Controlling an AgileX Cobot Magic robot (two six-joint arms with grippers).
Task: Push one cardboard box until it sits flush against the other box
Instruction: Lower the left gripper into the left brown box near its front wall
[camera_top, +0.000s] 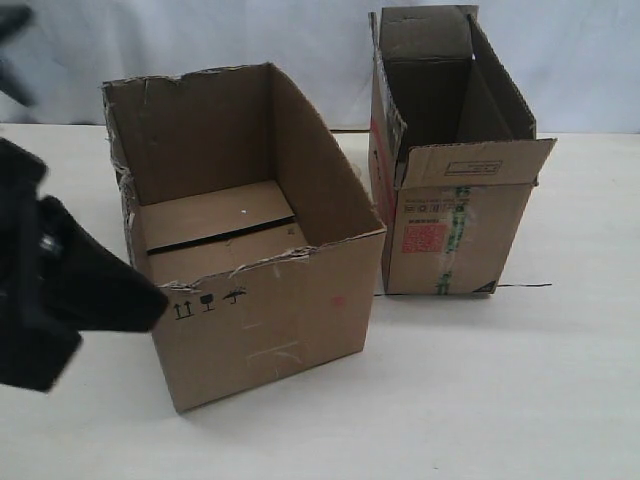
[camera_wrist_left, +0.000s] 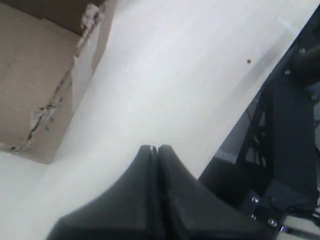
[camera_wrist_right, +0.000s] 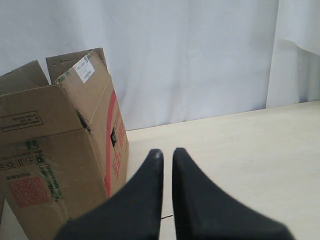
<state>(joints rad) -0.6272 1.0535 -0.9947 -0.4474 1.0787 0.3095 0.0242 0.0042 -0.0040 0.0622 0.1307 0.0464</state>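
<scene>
The wide ragged-edged cardboard box (camera_top: 260, 310) stands left of centre, turned at an angle, with black handling symbols and a faint red spot on its front. The taller other box (camera_top: 455, 230), with red label and green-striped tape, stands to its right; a thin strip of table shows between them low down. My left gripper (camera_top: 158, 300) is shut and empty beside the wide box's left front corner. The left wrist view shows the left gripper (camera_wrist_left: 154, 148) with bare table between it and the cardboard box (camera_wrist_left: 35, 90). My right gripper (camera_wrist_right: 167, 152) is shut, with only a slit, beside the other box (camera_wrist_right: 60, 150).
The white table (camera_top: 500, 400) stretches in front of and to the right of both boxes. A white curtain (camera_top: 300, 40) hangs behind. A thin dark line (camera_top: 525, 286) lies on the table by the taller box. The table's edge and dark frame (camera_wrist_left: 280, 150) lie near the left gripper.
</scene>
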